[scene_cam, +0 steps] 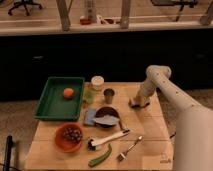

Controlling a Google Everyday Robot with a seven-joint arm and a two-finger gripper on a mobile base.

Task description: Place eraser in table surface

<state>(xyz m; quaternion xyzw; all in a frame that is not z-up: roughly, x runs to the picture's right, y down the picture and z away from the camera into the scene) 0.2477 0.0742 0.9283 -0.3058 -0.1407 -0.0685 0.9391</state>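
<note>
Camera view, gripper low at table surface, eraser beneath it

No text, label, brand or number can be read on the table surface, the green tray, the metal cup or the gripper, which sits low over the tabletop's right side.
</note>
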